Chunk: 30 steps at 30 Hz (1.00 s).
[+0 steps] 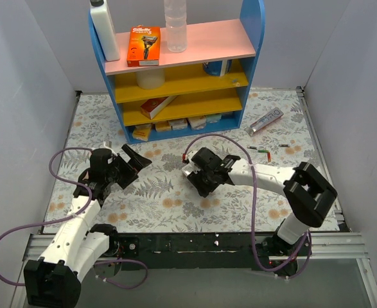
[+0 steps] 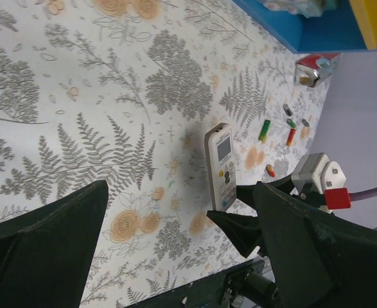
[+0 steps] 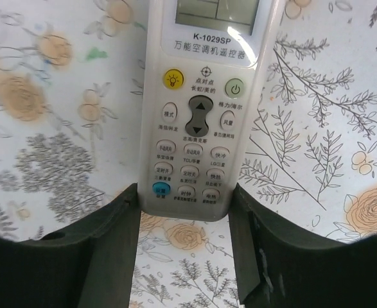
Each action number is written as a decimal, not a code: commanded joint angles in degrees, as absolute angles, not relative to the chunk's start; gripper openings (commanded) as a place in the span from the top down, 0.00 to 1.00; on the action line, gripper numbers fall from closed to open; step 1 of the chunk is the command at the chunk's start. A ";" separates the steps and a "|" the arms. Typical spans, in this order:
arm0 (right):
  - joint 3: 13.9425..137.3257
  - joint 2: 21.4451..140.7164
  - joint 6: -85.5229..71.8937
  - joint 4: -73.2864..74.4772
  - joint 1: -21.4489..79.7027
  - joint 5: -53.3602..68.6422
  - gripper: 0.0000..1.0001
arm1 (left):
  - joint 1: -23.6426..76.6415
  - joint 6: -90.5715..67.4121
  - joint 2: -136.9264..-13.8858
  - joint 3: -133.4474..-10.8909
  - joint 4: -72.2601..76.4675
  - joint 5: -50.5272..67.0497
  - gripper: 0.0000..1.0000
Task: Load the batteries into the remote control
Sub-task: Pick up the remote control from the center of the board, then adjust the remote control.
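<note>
The right gripper (image 3: 184,199) grips the button end of the remote control (image 3: 204,128), midway between the side edges. The left gripper (image 1: 133,165) stands wide open, empty.

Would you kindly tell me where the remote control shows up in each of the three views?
Top external: mostly hidden beneath the right gripper, near centre.
Left wrist: the remote control lies centre-right, screen end up.
Right wrist: top centre, button end between the fingers.
Shared landmark: the right gripper, at the remote control's button end.
</note>
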<state>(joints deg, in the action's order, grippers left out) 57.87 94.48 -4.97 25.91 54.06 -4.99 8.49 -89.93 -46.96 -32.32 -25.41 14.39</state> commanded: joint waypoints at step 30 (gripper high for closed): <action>35.33 71.10 -40.51 -42.10 49.13 41.39 0.94 | 22.76 -93.52 -44.30 -23.11 27.33 33.22 0.02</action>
<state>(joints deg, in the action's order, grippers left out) 36.34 72.07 -34.92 -29.47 50.02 36.36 22.52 -91.77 -45.41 -23.64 22.85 31.20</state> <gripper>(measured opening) 0.581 0.981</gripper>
